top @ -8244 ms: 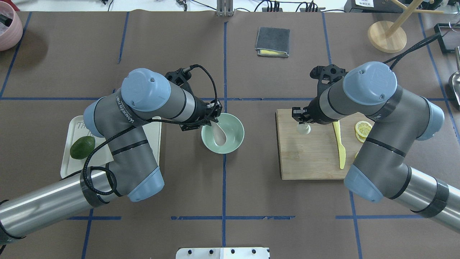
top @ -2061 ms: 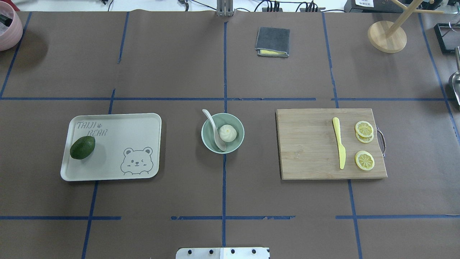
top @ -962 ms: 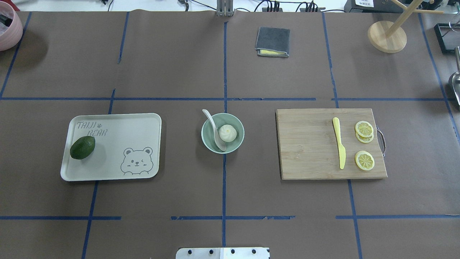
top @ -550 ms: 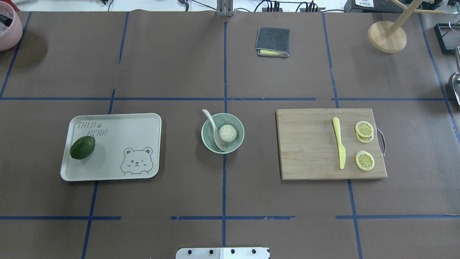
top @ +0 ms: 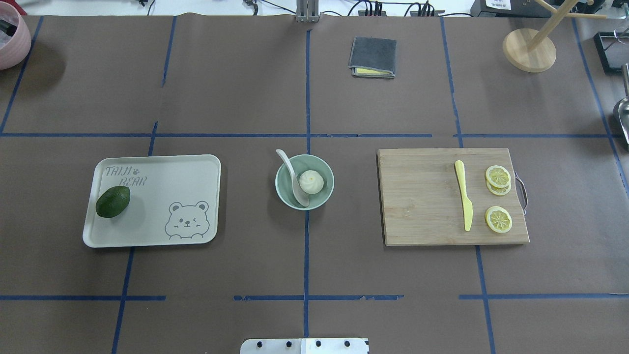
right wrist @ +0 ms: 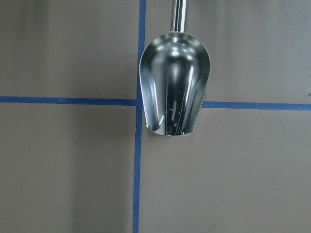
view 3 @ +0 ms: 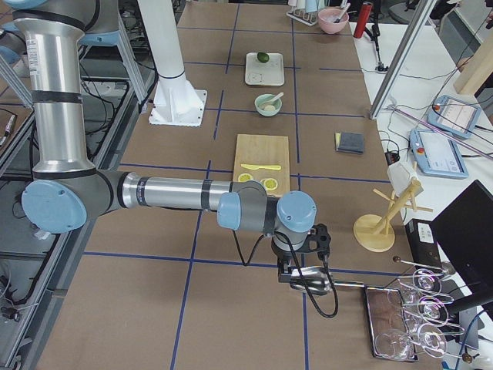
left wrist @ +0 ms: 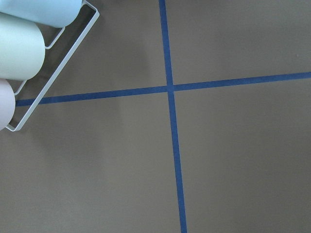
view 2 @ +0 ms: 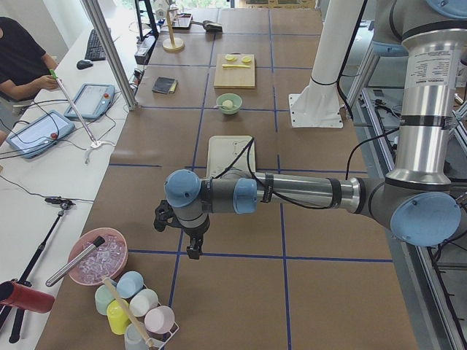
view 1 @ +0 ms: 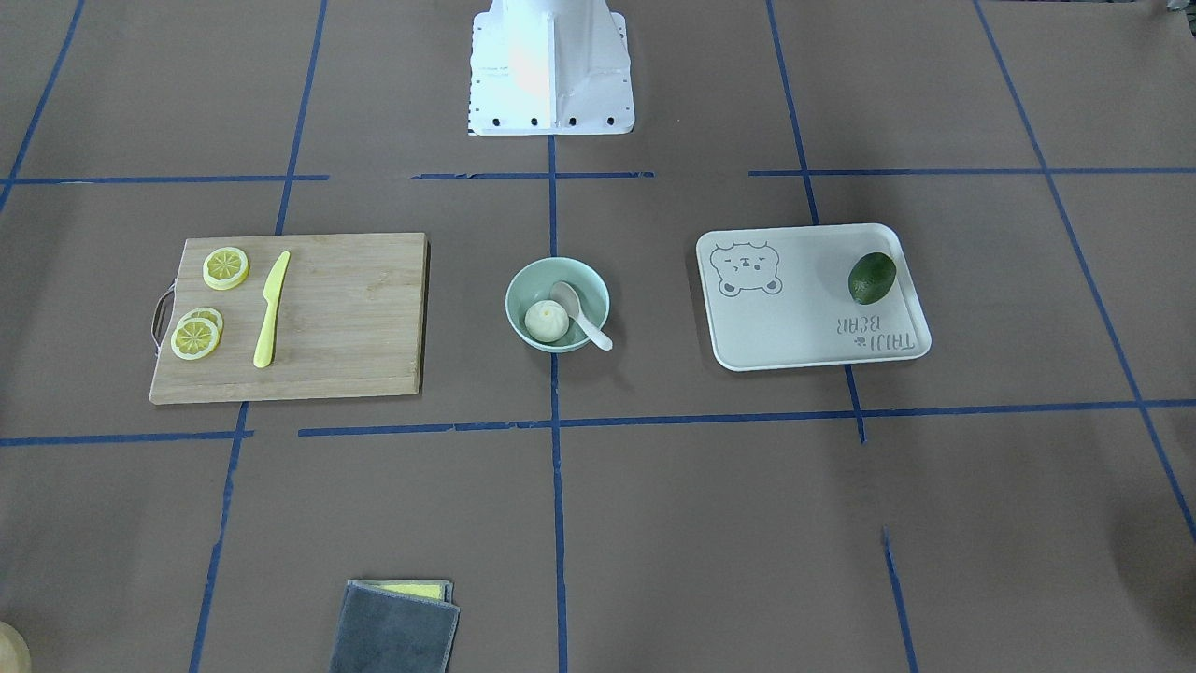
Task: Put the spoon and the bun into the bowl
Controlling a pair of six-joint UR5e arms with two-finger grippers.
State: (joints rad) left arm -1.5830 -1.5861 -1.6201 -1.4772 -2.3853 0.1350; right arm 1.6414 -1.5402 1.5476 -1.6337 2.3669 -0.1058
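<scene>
The pale mint-green bowl (top: 322, 197) stands at the table's middle, also in the front-facing view (view 1: 524, 288). The cream-white bun (top: 311, 182) (view 1: 546, 322) sits inside it. The off-white spoon (top: 294, 179) (view 1: 584, 319) lies in the bowl with its handle over the rim. Neither gripper shows in the overhead or front-facing view. The left gripper (view 2: 193, 251) hangs over the table's left end, far from the bowl. The right gripper (view 3: 299, 274) hangs over the right end above a metal scoop (right wrist: 175, 90). I cannot tell whether either is open or shut.
An off-white bear tray (top: 162, 206) with a dark green avocado (top: 113, 201) lies left of the bowl. A wooden board (top: 422, 201) with a yellow knife (top: 463, 201) and lemon slices (top: 498, 219) lies right. A grey cloth (top: 372, 56) lies at the back. A cup rack (left wrist: 29, 53) stands near the left gripper.
Since 8.2 s ago both arms have left the overhead view and the bun has gone from the right gripper into the bowl. Nothing has moved over the last two seconds.
</scene>
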